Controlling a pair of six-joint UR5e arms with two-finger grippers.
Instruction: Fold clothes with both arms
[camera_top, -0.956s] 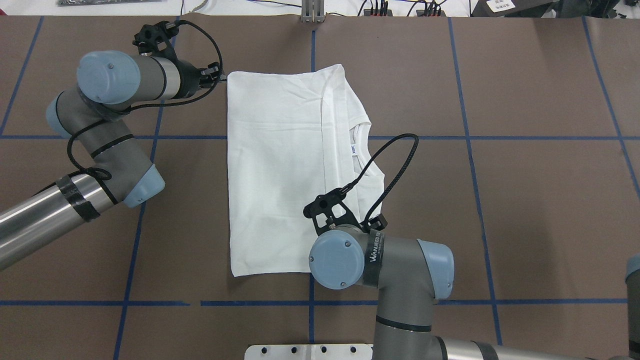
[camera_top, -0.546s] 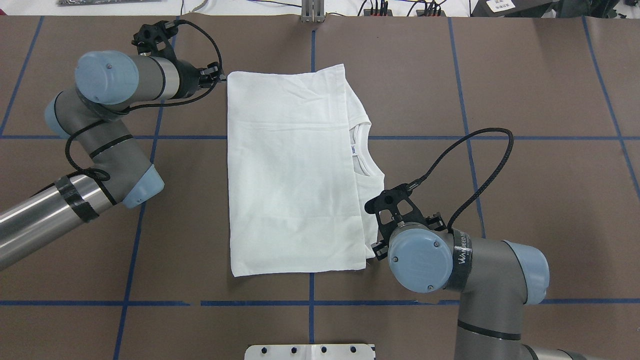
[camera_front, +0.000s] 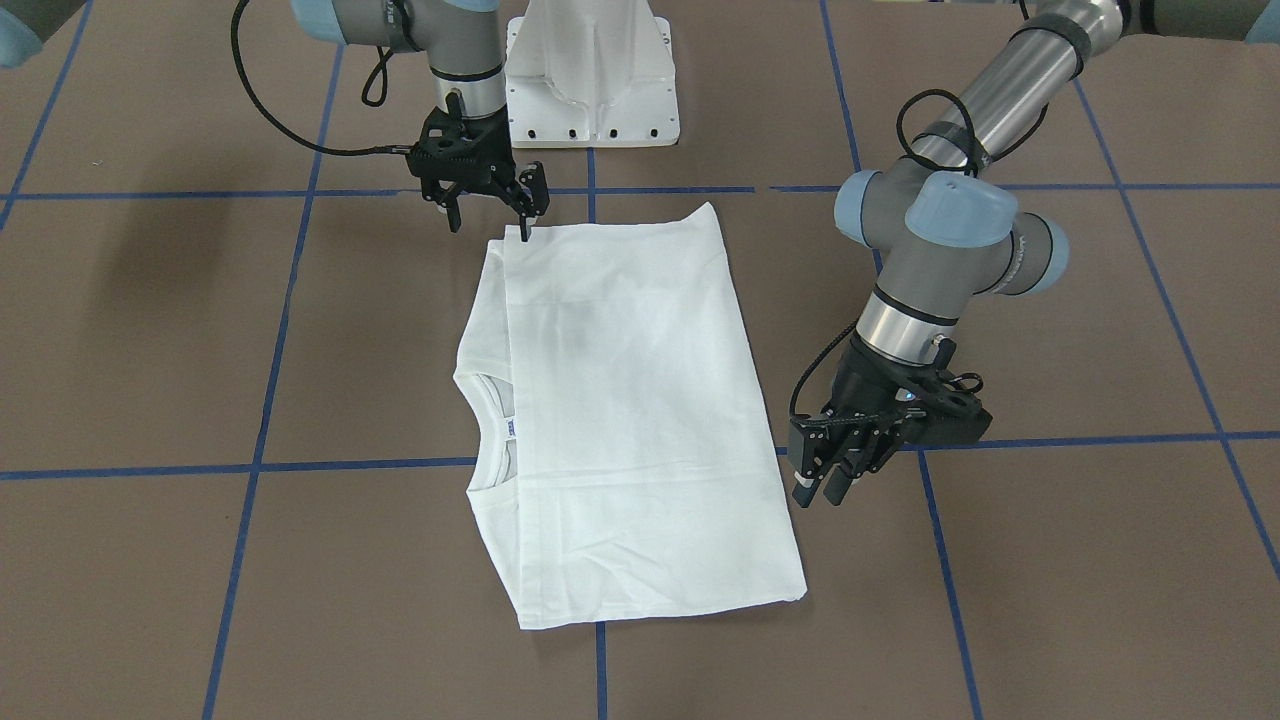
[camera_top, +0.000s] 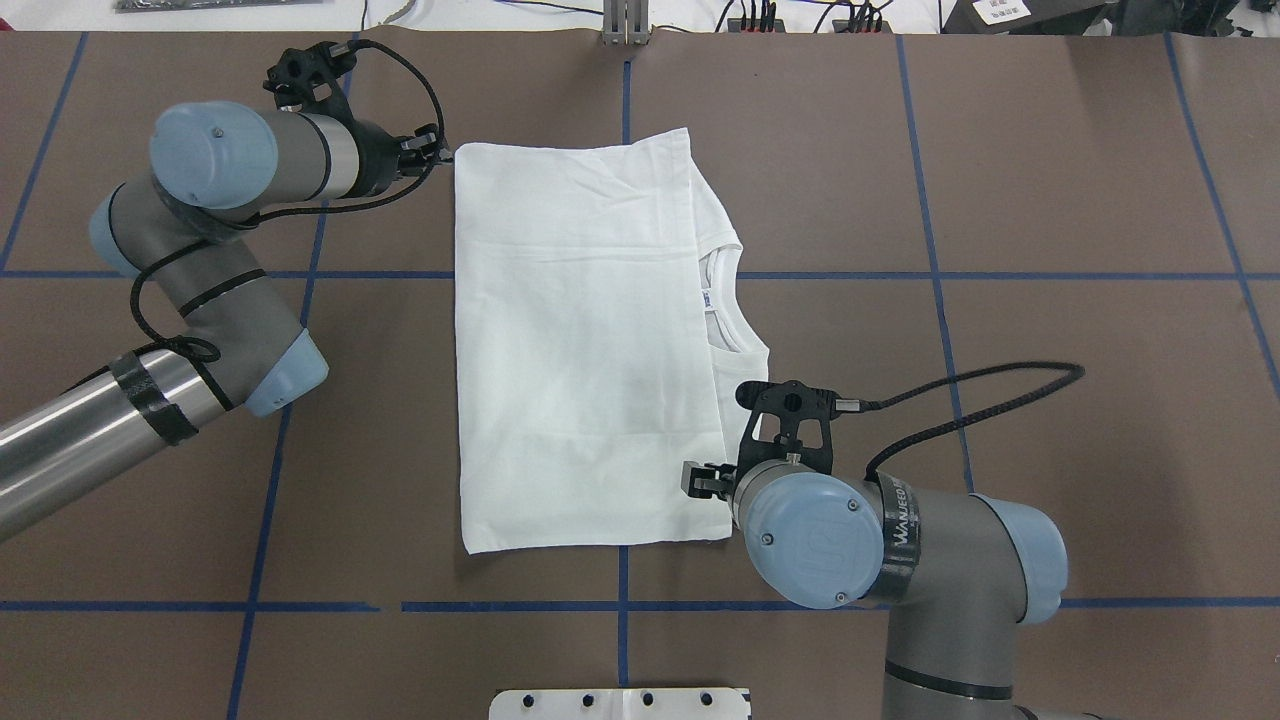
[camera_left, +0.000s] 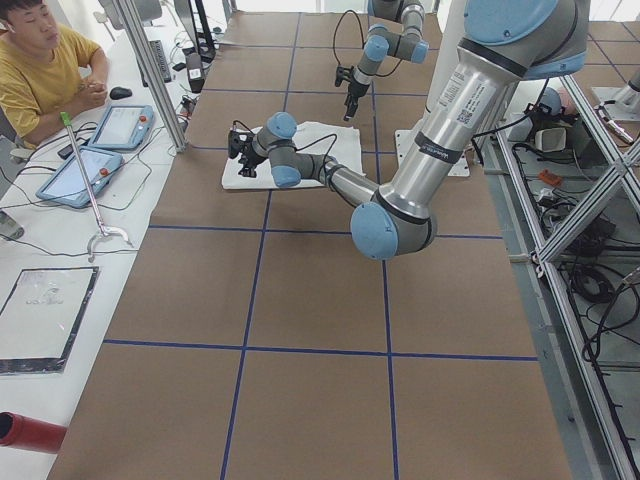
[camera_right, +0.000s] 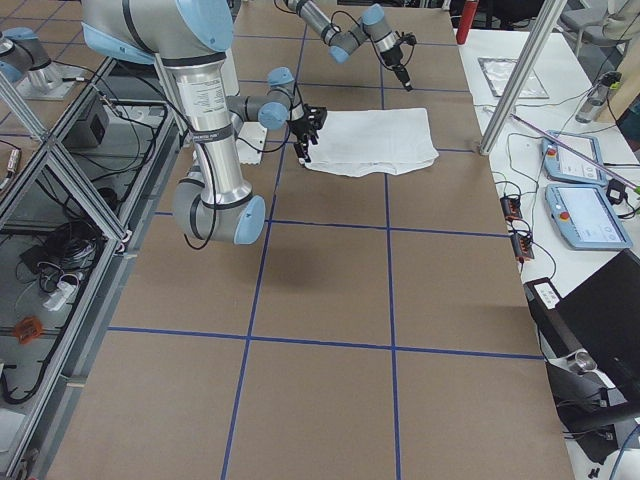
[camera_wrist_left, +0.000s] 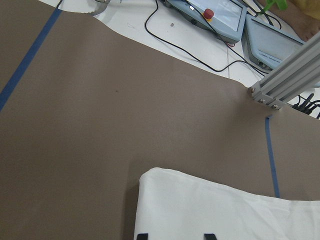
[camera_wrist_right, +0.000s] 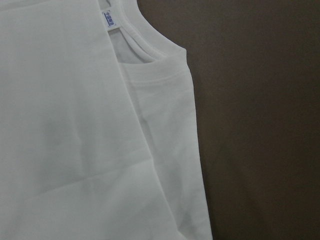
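Nearly vertical, right claw (camera_front: 490, 222) points down, spread, at T-shirt (camera_front: 630, 420) corner.

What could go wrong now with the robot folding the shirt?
1. The right pincer is open, with one fingertip right at a corner of the shirt. If it moves off, it might snag and drag the top layer.
2. The left pincer is open beside the opposite corner. A grab there might catch only one layer.
3. The folded flap lies slanted near the collar, so the next fold may come out crooked.
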